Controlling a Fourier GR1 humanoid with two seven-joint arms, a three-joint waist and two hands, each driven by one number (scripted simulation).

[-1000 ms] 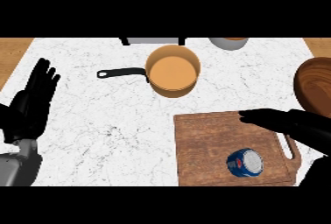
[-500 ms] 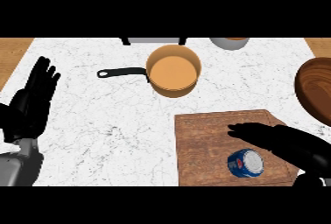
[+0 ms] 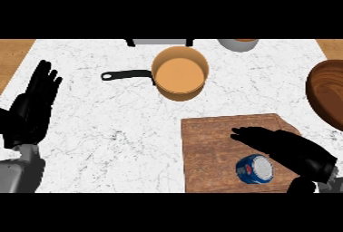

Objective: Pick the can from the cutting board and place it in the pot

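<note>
Item 1, can [image 3: 255, 169]: blue, upright on the board's [image 3: 214, 154] near part at 5 o'clock of the view, not yet lifted; the pick is only being set up.

Item 2, right hand [image 3: 288, 147]: enters from 5 o'clock, palm down over the board, just past the can at its 1 o'clock side. Fingers extended and slightly spread, holding nothing, pointing toward 10 o'clock. Likely positioned to drop and close round the can.

Item 3, left hand [image 3: 33, 108]: at 9 o'clock, fingers straight and together, pointing up; resting.

Item 4, pot [image 3: 178, 72]: copper, open, at 12 o'clock, black handle toward 9 o'clock; well apart from the board, so the can needs carrying up-left.

Item 5, wooden bowl [image 3: 328, 97]: at 3 o'clock.
</note>
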